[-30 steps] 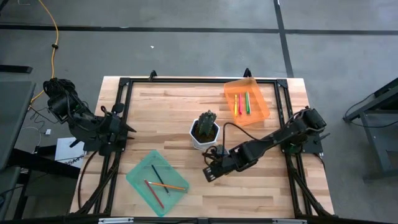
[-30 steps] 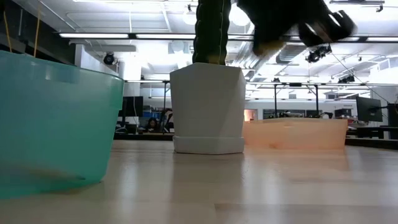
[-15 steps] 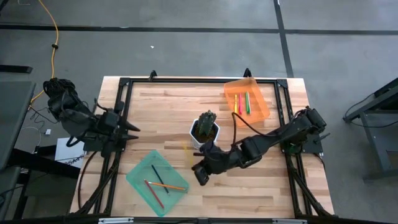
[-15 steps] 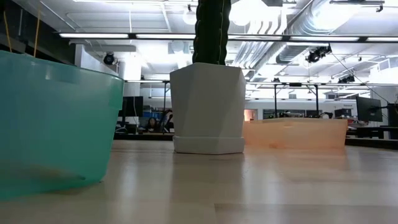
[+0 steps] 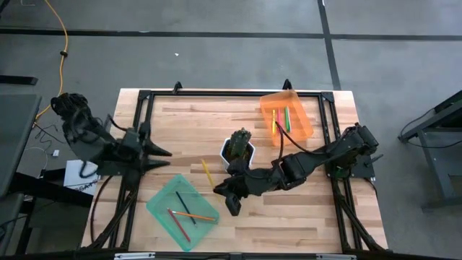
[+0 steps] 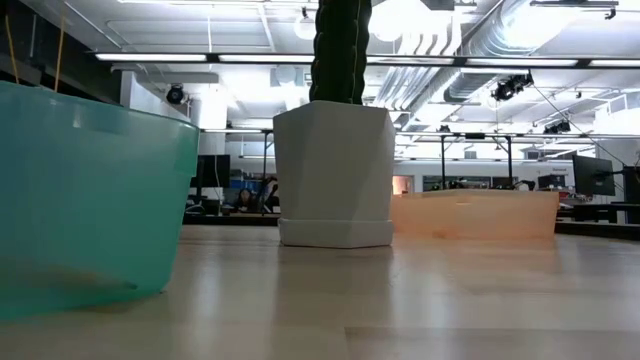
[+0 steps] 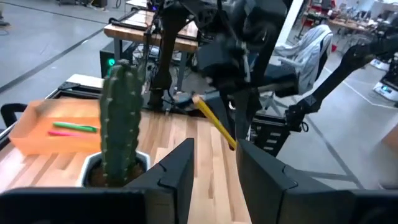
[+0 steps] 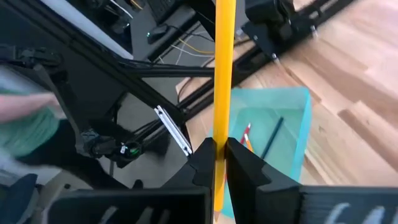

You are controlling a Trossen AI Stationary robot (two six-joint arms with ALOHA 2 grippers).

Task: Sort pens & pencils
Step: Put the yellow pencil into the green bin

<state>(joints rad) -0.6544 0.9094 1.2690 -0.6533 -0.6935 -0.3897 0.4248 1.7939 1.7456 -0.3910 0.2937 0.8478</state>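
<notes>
**Yellow pencil held near the cactus pot**

Nearest the front edge, the teal tray lay front-left of the cactus pot, with three pencils inside. Just front of the pot, the right gripper pinched a yellow pencil. Left of the pot, the left gripper moved in toward the pencil, fingers spread. Behind-right of the pot, the orange tray held the pens.

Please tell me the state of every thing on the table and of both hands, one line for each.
Right hand: shut on the yellow pencil.
Left hand: open, empty.
Teal tray: holds three pencils.
Orange tray: holds three pens.
Cactus pot: upright, mid-table.
</notes>
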